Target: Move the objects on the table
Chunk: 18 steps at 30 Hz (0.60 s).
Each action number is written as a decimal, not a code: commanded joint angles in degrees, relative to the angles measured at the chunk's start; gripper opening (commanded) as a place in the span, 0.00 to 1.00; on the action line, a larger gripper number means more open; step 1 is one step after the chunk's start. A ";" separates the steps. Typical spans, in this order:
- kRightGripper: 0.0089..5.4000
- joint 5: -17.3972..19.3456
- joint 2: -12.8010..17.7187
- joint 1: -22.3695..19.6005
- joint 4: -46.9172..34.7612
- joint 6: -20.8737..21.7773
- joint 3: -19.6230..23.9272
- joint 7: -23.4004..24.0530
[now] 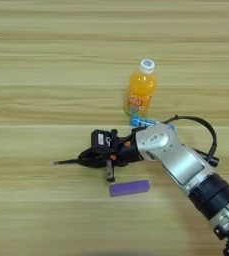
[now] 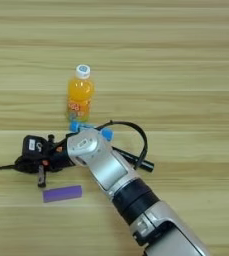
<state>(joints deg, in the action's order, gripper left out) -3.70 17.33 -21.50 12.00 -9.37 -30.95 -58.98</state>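
Reaching leftward low over the bench point(image 1: 36, 50), the robot's black hand point(image 1: 93, 159) lies at the base of a thin black stick point(image 1: 65, 162), whose tip points left along the planks; whether the fingers are closed on it cannot be told. One dark part of the hand points down toward the purple block point(image 1: 129, 188), which lies flat just below the hand, apart from it. A small blue tube point(image 1: 142, 121) shows partly behind the silver wrist, just under the orange juice bottle point(image 1: 140, 90), which stands upright and clear of the arm. A thick black marker point(image 2: 133, 160) lies on the far side of the forearm. The arm's low pose suggests work on the stick.
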 commanded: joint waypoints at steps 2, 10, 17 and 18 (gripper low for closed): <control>0.05 -2.47 0.93 -1.58 0.21 -0.07 0.42 2.24; 0.05 -1.23 1.10 -1.62 -1.82 -0.35 1.69 2.04; 0.05 0.98 2.32 -3.60 -3.63 -1.28 7.32 2.63; 0.05 1.31 2.46 -3.77 -3.66 -1.42 8.06 2.72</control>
<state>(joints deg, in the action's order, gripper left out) -3.71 18.84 -21.15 10.89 -11.08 -26.22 -57.96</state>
